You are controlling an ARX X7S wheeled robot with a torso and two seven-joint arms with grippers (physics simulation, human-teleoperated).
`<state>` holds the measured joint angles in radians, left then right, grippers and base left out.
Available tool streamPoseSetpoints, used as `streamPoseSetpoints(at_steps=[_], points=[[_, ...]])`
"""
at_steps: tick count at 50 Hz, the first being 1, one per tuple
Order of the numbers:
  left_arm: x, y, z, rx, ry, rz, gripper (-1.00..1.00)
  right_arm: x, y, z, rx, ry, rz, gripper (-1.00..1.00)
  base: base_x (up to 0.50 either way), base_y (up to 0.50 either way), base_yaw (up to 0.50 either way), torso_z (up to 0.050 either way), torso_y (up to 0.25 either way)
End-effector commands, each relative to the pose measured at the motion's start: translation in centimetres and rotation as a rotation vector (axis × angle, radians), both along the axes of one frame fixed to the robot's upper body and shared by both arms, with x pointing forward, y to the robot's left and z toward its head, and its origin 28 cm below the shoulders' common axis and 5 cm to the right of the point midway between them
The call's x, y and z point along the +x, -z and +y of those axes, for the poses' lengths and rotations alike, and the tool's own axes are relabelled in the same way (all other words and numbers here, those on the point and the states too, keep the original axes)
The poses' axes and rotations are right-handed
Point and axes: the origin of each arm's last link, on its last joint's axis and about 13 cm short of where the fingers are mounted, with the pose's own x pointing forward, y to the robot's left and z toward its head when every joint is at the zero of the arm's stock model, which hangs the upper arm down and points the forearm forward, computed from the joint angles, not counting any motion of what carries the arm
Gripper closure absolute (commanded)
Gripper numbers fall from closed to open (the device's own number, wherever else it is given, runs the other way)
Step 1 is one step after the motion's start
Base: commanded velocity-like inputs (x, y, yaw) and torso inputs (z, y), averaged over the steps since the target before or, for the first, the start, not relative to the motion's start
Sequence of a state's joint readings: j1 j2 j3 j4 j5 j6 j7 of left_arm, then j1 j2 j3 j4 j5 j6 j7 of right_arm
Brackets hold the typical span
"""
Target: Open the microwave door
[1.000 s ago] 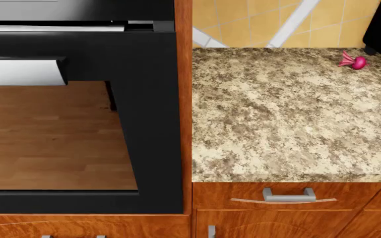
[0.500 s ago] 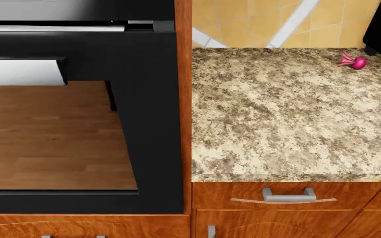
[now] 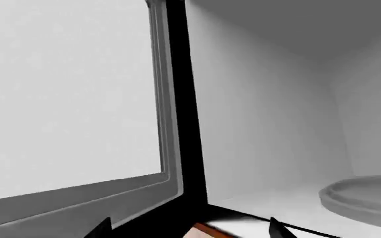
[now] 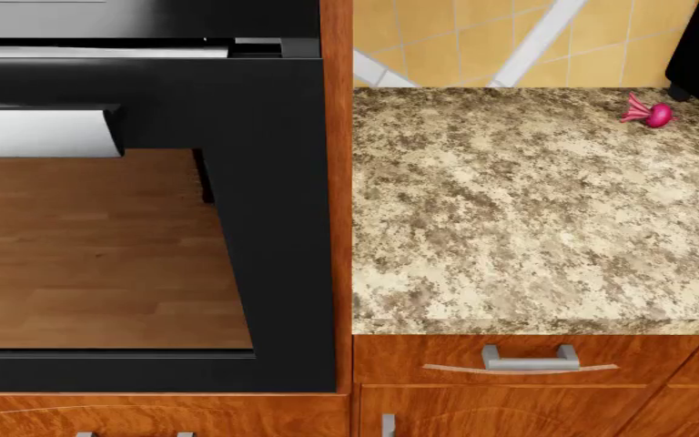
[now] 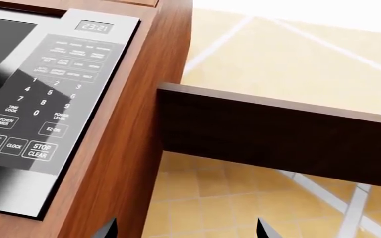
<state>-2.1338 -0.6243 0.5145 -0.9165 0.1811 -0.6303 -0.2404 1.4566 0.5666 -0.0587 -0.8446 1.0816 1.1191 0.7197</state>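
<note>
The left gripper (image 3: 187, 229) shows in its wrist view only as two dark fingertips (image 3: 101, 229), spread wide apart with nothing between them. Just beyond them stands the microwave door (image 3: 68, 109), swung open: its pale window pane and grey inner frame face the camera, with the dark door edge running upright beside them. Past that edge lies the open microwave cavity (image 3: 270, 114), white-walled, with the round turntable (image 3: 366, 198) resting on its floor at the far side.

The right gripper (image 5: 185, 229) likewise shows only two dark fingertips (image 5: 263, 229) in its wrist view, set well apart and holding nothing. Beyond them is the microwave control panel (image 5: 48, 104), silver, with a number keypad, buttons marked START, CLOCK and STOP CLEAR, and a small display reading 23:21. The panel sits in a wooden cabinet side (image 5: 134, 134). Beside that, a dark brown shelf (image 5: 277, 134) juts across in front of a yellow tiled wall (image 5: 296, 54).

In the head view neither gripper appears. A black oven (image 4: 143, 218) with a glass door reflecting a wooden floor fills the left. To its right lies the speckled granite worktop (image 4: 531, 209), with a small pink beetroot (image 4: 653, 112) at its far right corner. A drawer with a metal handle (image 4: 526, 360) sits under the worktop's near edge.
</note>
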Motion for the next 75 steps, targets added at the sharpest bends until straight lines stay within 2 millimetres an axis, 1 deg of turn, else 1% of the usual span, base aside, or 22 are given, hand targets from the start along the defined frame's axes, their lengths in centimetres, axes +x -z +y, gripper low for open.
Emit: streamPoseSetpoints(at_steps=[1, 15, 18, 26, 32, 41, 46, 60, 68, 75], points=[[-2.0, 0.8, 3.0, -0.018, -0.116, 0.039, -1.0, 0.1, -0.1, 0.2, -0.007, -0.001, 0.001, -1.0, 0.0, 0.0, 0.0, 0.0, 0.0], [-5.2, -0.2, 6.1, -0.005, -0.242, 0.059, -1.0, 0.1, -0.3, 0.5, -0.016, -0.005, -0.001, -1.0, 0.0, 0.0, 0.0, 0.0, 0.0], [-6.0, 0.1, 7.0, -0.013, -0.279, 0.074, -1.0, 0.1, -0.3, 0.5, -0.018, -0.004, -0.001, -1.0, 0.0, 0.0, 0.0, 0.0, 0.0], [-9.8, 0.1, 8.8, -0.026, -0.377, 0.091, -1.0, 0.1, -0.4, 0.5, -0.024, 0.002, -0.004, -1.0, 0.0, 0.0, 0.0, 0.0, 0.0], [-12.6, 1.3, 10.7, -0.063, -0.48, 0.147, -1.0, 0.1, -0.4, 0.6, -0.026, 0.005, -0.002, -1.0, 0.0, 0.0, 0.0, 0.0, 0.0], [-18.2, 2.7, 12.5, -0.109, -0.643, 0.17, -1.0, 0.4, -0.6, 0.9, -0.038, 0.009, -0.001, -1.0, 0.0, 0.0, 0.0, 0.0, 0.001], [-20.9, 3.1, 12.7, -0.117, -0.717, 0.159, -1.0, 0.5, -0.9, 1.0, -0.042, 0.01, -0.004, -1.0, 0.0, 0.0, 0.0, 0.0, 0.0], [-26.0, 3.9, 12.2, -0.123, -0.825, 0.12, -1.0, 0.4, -1.5, 1.3, -0.051, 0.0, -0.017, -1.0, 0.0, 0.0, 0.0, 0.0, 0.0], [-28.7, 4.7, 11.8, -0.124, -0.882, 0.109, -1.0, 0.7, -1.7, 1.7, -0.055, -0.017, -0.022, -1.0, 0.0, 0.0, 0.0, 0.0, 0.0], [-30.2, 5.2, 11.5, -0.123, -0.908, 0.089, -1.0, 0.7, -1.8, 2.1, -0.058, -0.032, -0.026, -1.0, 0.0, 0.0, 0.0, 0.0, 0.0]])
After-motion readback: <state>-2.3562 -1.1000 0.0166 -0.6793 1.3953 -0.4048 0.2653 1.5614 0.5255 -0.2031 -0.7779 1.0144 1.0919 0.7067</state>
